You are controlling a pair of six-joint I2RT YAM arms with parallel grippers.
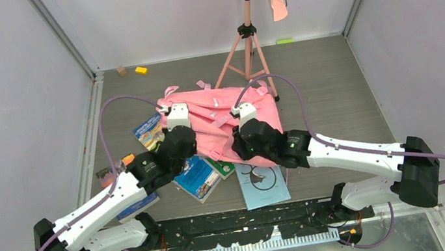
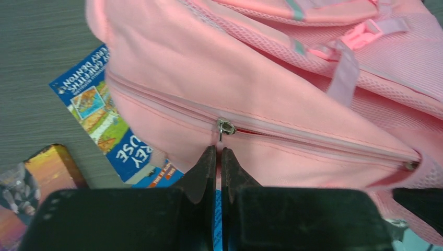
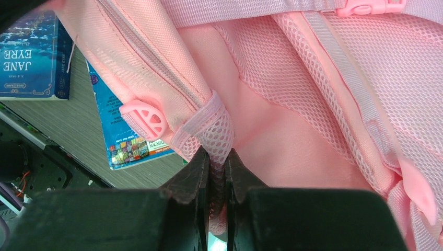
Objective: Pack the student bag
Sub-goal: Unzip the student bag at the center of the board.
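Observation:
The student bag (image 1: 218, 116), a big pink backpack, lies on the table between both arms. In the left wrist view its long zip runs across the bag (image 2: 209, 68), with the metal slider (image 2: 225, 126) just above my left gripper (image 2: 219, 151). That gripper is shut on the small metal pull hanging from the slider. In the top view the left gripper (image 1: 178, 143) is at the bag's left edge. My right gripper (image 3: 217, 157) is shut on a fold of pink mesh (image 3: 217, 130) at the bag's edge (image 3: 292, 130). Seen from above, the right gripper (image 1: 249, 138) is at the bag's near side.
Books lie around the bag: a blue one (image 1: 150, 130) at its left, another blue one (image 1: 197, 176) and a green one (image 1: 220, 167) in front, and a pale blue booklet (image 1: 262, 184). A pink tripod (image 1: 248, 49) stands behind. A yellow block (image 1: 142, 70) sits by the back wall.

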